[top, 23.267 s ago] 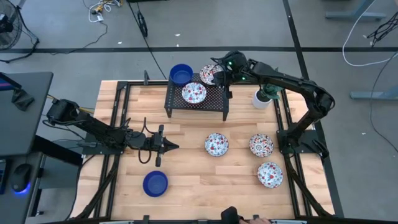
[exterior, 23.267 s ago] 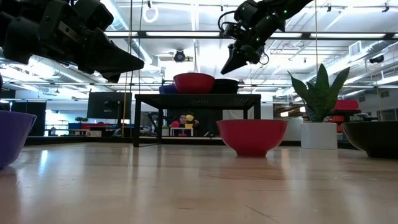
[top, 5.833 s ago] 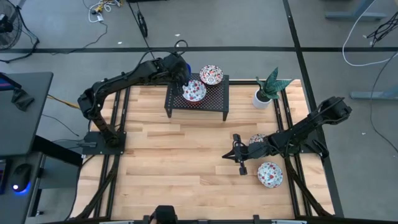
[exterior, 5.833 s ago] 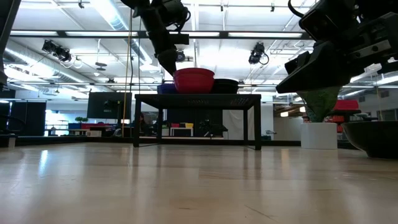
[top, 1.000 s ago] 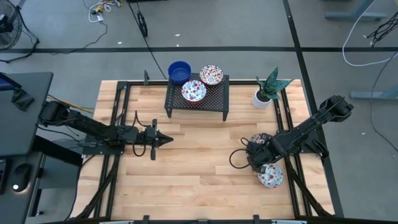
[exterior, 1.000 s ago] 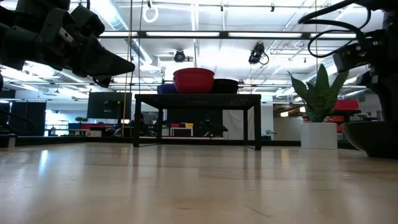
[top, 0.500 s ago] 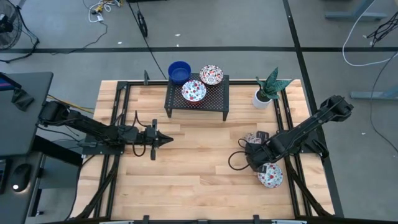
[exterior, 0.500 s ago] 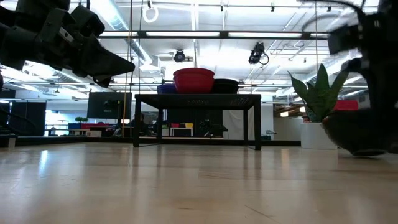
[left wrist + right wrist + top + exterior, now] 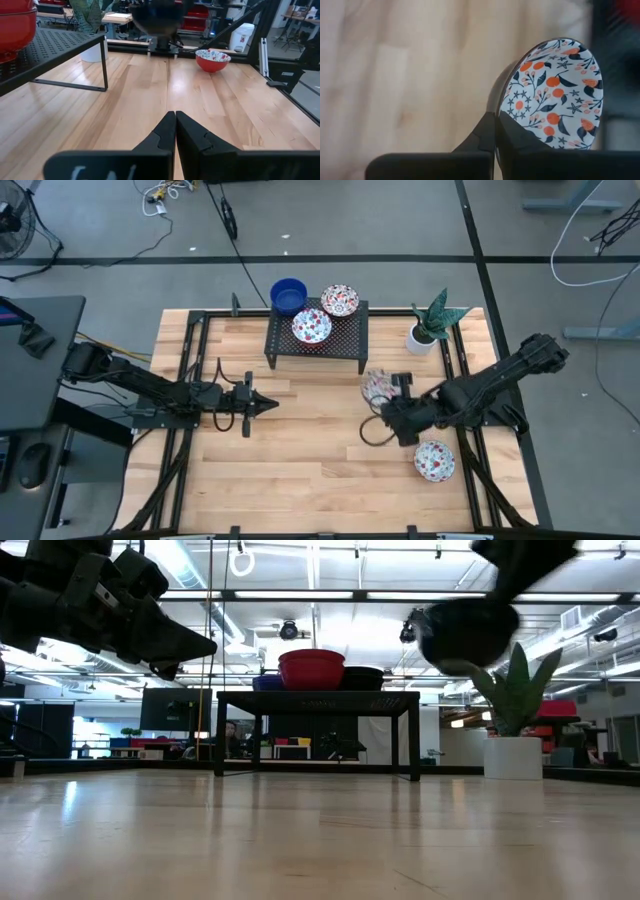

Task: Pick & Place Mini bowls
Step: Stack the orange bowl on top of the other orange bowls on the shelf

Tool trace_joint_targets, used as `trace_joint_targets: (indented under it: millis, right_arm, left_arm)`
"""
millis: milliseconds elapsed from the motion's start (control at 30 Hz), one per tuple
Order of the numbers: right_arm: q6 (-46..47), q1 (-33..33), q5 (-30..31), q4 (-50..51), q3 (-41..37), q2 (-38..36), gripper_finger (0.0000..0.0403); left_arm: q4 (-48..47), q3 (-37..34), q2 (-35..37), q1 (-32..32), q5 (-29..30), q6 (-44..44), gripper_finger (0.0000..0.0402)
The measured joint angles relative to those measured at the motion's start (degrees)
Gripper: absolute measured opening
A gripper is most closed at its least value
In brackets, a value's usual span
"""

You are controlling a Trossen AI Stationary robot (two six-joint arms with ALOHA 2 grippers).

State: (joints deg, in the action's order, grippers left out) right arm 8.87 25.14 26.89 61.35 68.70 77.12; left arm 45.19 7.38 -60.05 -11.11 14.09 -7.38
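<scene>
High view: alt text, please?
The right gripper carries a patterned bowl above the wooden table. Five bowls sit on a black rack at the back, one bowl sits front right, and the left gripper waits shut.

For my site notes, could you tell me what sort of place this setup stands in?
Probably a robotics lab or open workshop: a wooden table in a metal frame on bare concrete with loose cables, exposed ceiling beams with strip lights, and workbenches beyond.
</scene>
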Motion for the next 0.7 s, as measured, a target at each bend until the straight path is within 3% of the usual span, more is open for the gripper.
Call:
trace_joint_targets:
  millis: [167,433,700]
  right_arm:
    - [-17.77,-7.40,4.25,-3.36,7.57,0.00,0.0001]
    - [-46.76,-24.63,2.54,-9.74,23.42,7.99,0.0000]
    - [-57.39,-38.92,-5.87,0.84,40.86,21.68,0.0000]
  left_arm:
    - [0.13,0.00,0.00,0.01,0.43,0.00,0.0014]
    - [0.46,0.02,0.00,0.02,2.21,0.02,0.0014]
    - [0.14,0.02,0.01,0.02,2.21,0.02,0.0014]
